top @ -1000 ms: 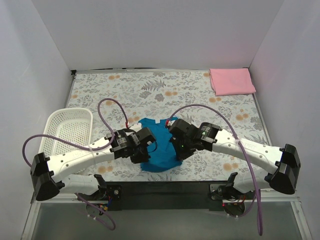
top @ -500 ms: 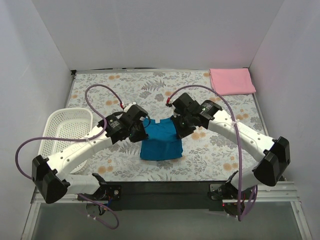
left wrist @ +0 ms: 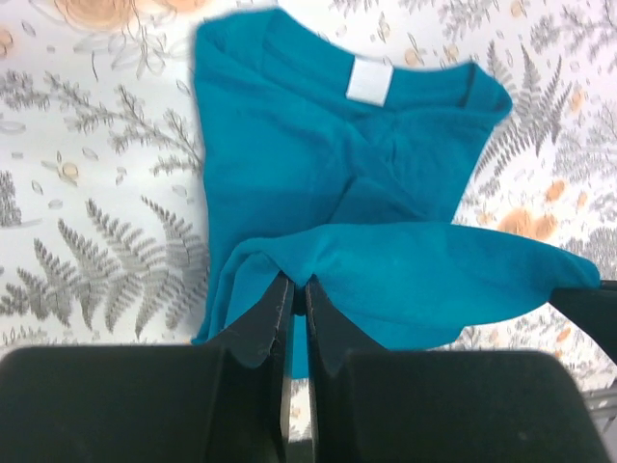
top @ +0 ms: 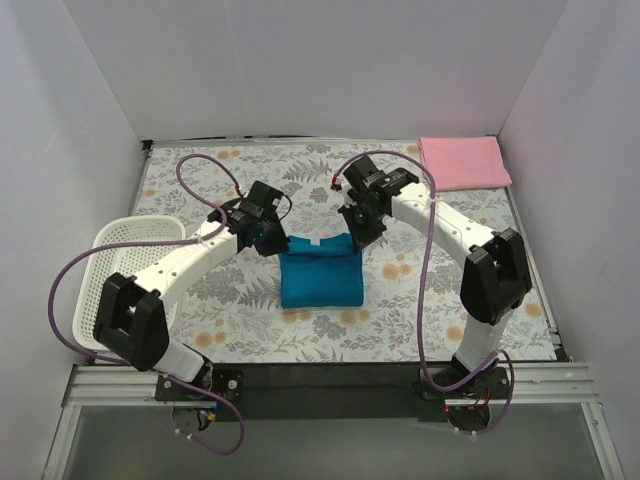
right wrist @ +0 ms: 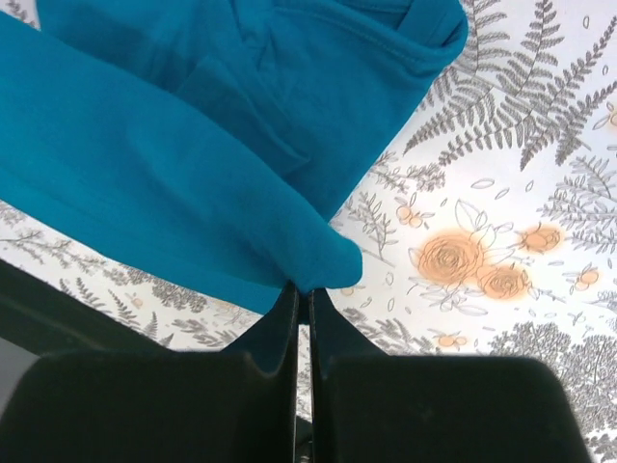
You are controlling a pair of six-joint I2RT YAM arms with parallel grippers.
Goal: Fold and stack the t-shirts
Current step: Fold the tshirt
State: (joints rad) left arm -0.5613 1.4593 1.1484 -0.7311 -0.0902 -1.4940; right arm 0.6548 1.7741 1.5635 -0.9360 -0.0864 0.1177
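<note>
The teal-blue t-shirt (top: 320, 278) lies as a partly folded rectangle in the middle of the floral table. My left gripper (top: 272, 238) is shut on its left corner and my right gripper (top: 362, 238) is shut on its right corner, both at the shirt's far edge. In the left wrist view the left gripper (left wrist: 299, 282) pinches a lifted fold of the teal t-shirt (left wrist: 318, 164), with the white neck label (left wrist: 367, 79) beyond it. In the right wrist view the right gripper (right wrist: 302, 289) pinches the corner of the same t-shirt (right wrist: 193, 145). The light pink t-shirt (top: 463, 162) lies folded at the far right corner.
A white lattice basket (top: 135, 255) stands at the table's left edge, under the left arm. White walls close in the table (top: 300, 175) on three sides. Purple cables loop above both arms.
Both grippers have moved from the near part of the table towards the far side, carrying the teal shirt's near edge over the rest of it. Both stayed shut.
</note>
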